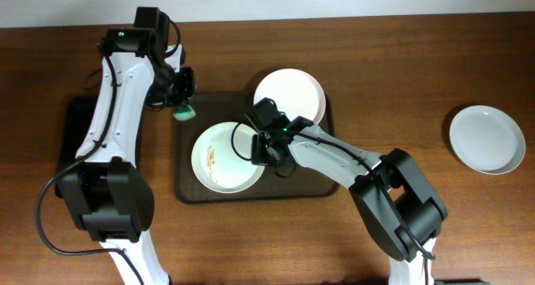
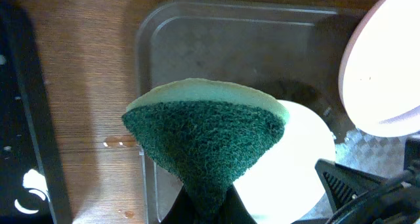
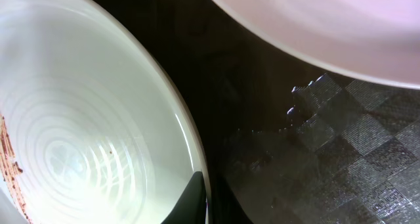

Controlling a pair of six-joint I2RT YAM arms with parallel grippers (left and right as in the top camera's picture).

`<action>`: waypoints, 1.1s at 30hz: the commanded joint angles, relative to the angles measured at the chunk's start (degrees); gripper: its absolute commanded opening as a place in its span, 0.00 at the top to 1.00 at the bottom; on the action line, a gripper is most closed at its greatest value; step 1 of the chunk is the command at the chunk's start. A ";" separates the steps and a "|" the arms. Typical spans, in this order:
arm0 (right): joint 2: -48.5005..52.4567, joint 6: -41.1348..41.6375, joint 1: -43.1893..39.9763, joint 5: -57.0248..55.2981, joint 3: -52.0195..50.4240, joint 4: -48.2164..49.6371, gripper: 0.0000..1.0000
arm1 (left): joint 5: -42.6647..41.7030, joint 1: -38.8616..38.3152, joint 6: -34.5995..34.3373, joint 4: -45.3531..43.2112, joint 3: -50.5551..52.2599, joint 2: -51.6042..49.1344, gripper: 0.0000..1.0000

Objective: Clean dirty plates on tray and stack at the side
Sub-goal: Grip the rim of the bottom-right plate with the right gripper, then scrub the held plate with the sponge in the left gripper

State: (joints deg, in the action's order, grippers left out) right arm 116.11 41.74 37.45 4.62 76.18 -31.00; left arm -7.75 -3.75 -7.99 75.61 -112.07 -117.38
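The dark brown tray (image 1: 311,178) holds two plates. The smeared plate (image 1: 219,155) lies at its front left, with brown streaks near its left side. A clean-looking white plate (image 1: 290,94) lies at the tray's back right. A third plate (image 1: 486,139) sits on the table at the far right. My right gripper (image 1: 266,149) is shut on the smeared plate's right rim (image 3: 190,145), one finger inside and one outside (image 3: 209,201). My left gripper (image 1: 179,91) is shut on a green sponge (image 1: 185,113) (image 2: 203,132), held above the tray's back left corner (image 2: 197,40).
A smaller black tray (image 1: 72,126) lies at the left, partly hidden under my left arm. The tray floor (image 3: 308,152) between the two plates looks wet. The back plate's edge (image 3: 328,27) is close to my right gripper.
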 commanded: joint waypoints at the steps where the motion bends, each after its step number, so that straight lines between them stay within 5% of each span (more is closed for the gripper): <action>1: 1.92 -0.66 -0.46 -0.28 -0.09 -0.44 0.96 | -3.74 -1.01 2.84 -0.52 5.49 -0.04 0.99; 8: 1.90 -0.90 -0.46 -0.28 -0.09 -0.44 0.96 | -6.19 -10.01 3.91 -14.67 27.91 -0.04 0.99; 12: 1.92 -1.03 -0.46 -0.28 -0.09 -0.44 0.96 | -1.46 -10.82 -2.19 -22.23 35.67 -0.04 0.99; 15: 1.92 -1.05 -0.46 -0.28 -0.09 -0.44 0.96 | 4.85 -10.84 -3.34 -25.24 37.40 -0.04 1.00; 19: 1.92 -1.05 -0.46 -0.28 -0.09 -0.46 0.96 | 23.54 -10.84 -6.99 -29.94 37.40 -0.04 0.99; 22: 1.92 -1.05 -0.46 -0.31 -0.09 -0.46 0.96 | 27.76 -10.84 -6.97 -35.71 37.42 -0.04 0.99; 26: 1.92 -1.05 -0.46 -0.31 -0.09 -0.46 0.96 | 21.22 -10.84 -3.91 -32.33 37.42 -0.04 0.99; 33: 1.92 -1.05 -0.46 -0.31 -0.09 -0.44 0.96 | 1.07 -10.84 20.35 -21.79 37.42 -0.04 0.99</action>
State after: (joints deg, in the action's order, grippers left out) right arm 116.49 41.43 37.26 5.69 76.40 -30.39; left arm 2.24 -14.46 2.35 54.26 -76.73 -114.96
